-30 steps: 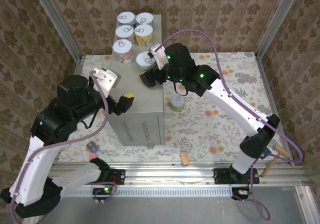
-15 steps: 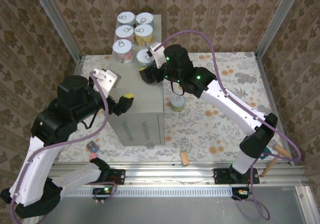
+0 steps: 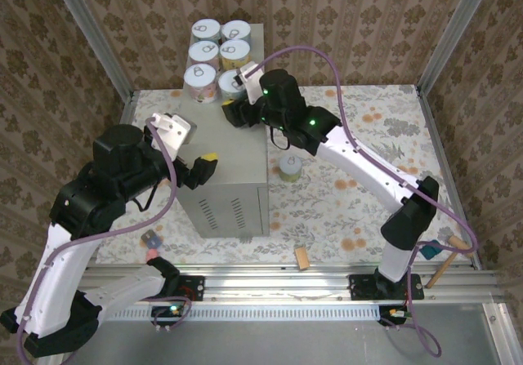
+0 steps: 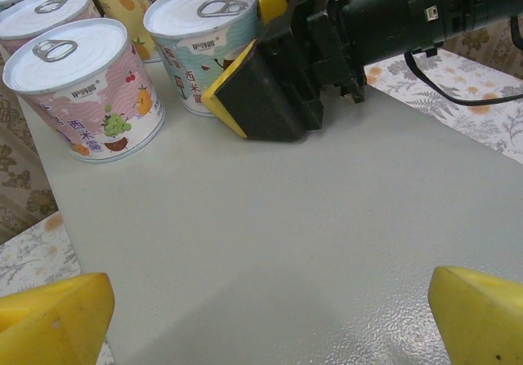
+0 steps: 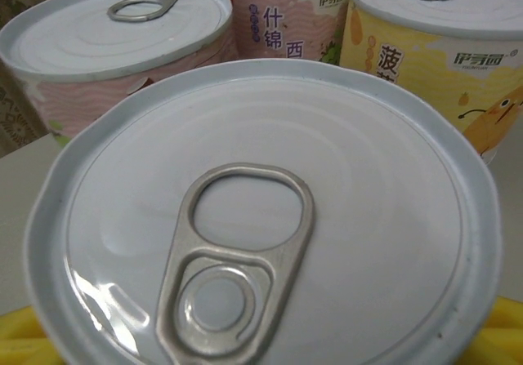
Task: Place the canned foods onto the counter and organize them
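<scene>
The counter is a tall grey box in the middle. Several canned foods stand in two rows at its far end. My right gripper reaches in from the right and is shut on the nearest pale blue can, its black, yellow-padded fingers on either side. That can's pull-tab lid sits close under the right wrist camera, next to a pink can and a yellow can. My left gripper hangs open over the counter's bare near part, holding nothing.
One more can stands on the floral floor right of the counter. A small wooden block lies near the front rail, a wooden tool at the right, and a small object at the left. Patterned walls enclose the area.
My right gripper has slid toward the far left along the counter and its jaws have closed on the pale blue can, bringing it closer to the rows. The left arm has stayed still.
</scene>
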`<action>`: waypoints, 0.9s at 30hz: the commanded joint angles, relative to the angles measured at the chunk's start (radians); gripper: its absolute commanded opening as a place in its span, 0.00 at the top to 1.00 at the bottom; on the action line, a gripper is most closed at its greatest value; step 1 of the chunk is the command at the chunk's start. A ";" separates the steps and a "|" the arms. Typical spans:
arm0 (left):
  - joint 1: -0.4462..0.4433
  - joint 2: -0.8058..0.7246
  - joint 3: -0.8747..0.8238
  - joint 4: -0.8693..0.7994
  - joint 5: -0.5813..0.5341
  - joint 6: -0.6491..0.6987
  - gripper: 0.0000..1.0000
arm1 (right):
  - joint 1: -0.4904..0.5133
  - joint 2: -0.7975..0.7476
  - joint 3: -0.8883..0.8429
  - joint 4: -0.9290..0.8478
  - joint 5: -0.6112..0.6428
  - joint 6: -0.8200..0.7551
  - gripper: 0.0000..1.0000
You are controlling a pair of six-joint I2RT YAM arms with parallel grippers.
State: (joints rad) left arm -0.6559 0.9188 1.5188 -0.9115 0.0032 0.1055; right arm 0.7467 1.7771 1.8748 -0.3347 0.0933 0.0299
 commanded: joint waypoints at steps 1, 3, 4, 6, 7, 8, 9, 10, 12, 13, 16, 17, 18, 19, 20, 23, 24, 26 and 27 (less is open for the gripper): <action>0.008 -0.006 0.009 0.009 -0.010 -0.008 0.00 | -0.016 0.040 0.023 -0.009 0.037 0.007 0.26; 0.008 -0.004 0.011 0.008 -0.011 -0.007 0.00 | -0.021 0.050 0.031 -0.010 0.037 0.011 0.26; 0.009 -0.003 0.011 0.009 -0.011 -0.007 0.00 | -0.024 0.054 0.033 -0.010 0.034 0.014 0.26; 0.010 -0.003 0.011 0.009 -0.011 -0.006 0.00 | -0.029 0.063 0.039 -0.011 0.031 0.018 0.26; 0.010 -0.002 0.012 0.008 -0.012 -0.006 0.00 | -0.032 0.065 0.041 -0.012 0.027 0.018 0.26; 0.010 -0.004 0.011 0.007 -0.014 -0.006 0.00 | -0.034 0.070 0.044 -0.013 0.024 0.018 0.26; 0.009 -0.002 0.009 0.007 -0.014 -0.006 0.00 | -0.035 0.075 0.049 -0.016 0.021 0.018 0.26; 0.009 -0.003 0.010 0.005 -0.014 -0.005 0.00 | -0.037 0.081 0.055 -0.017 0.019 0.018 0.26; 0.010 -0.003 0.011 0.004 -0.015 -0.005 0.00 | -0.040 0.088 0.062 -0.023 0.015 0.019 0.26; 0.011 -0.002 0.011 0.003 -0.015 -0.005 0.00 | -0.041 0.090 0.065 -0.024 0.013 0.019 0.26; 0.013 -0.003 0.011 0.004 -0.016 -0.004 0.00 | -0.042 0.095 0.072 -0.023 0.001 0.016 0.26; 0.012 -0.003 0.011 0.004 -0.016 -0.004 0.00 | -0.042 0.099 0.078 -0.029 -0.003 0.015 0.26; 0.013 -0.003 0.009 0.003 -0.016 -0.003 0.00 | -0.042 0.104 0.084 -0.033 -0.003 0.013 0.26; 0.013 -0.004 0.009 0.005 -0.017 -0.003 0.00 | -0.041 0.106 0.088 -0.038 -0.005 0.012 0.26; 0.014 -0.003 0.006 0.005 -0.017 -0.001 0.00 | -0.042 0.110 0.093 -0.040 -0.007 0.010 0.26; 0.016 -0.002 0.004 0.007 -0.016 -0.001 0.00 | -0.041 0.114 0.099 -0.043 -0.022 0.010 0.26; 0.017 -0.003 0.004 0.006 -0.016 -0.002 0.00 | -0.041 0.116 0.102 -0.044 -0.024 0.009 0.26; 0.018 -0.003 0.004 0.009 -0.015 -0.001 0.00 | -0.041 0.118 0.106 -0.048 -0.023 0.009 0.26; 0.018 -0.003 0.004 0.008 -0.016 -0.001 0.00 | -0.041 0.119 0.106 -0.049 -0.022 0.008 0.26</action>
State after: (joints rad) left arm -0.6460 0.9192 1.5188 -0.9119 -0.0006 0.1055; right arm 0.7113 1.8618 1.9652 -0.3210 0.0906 0.0319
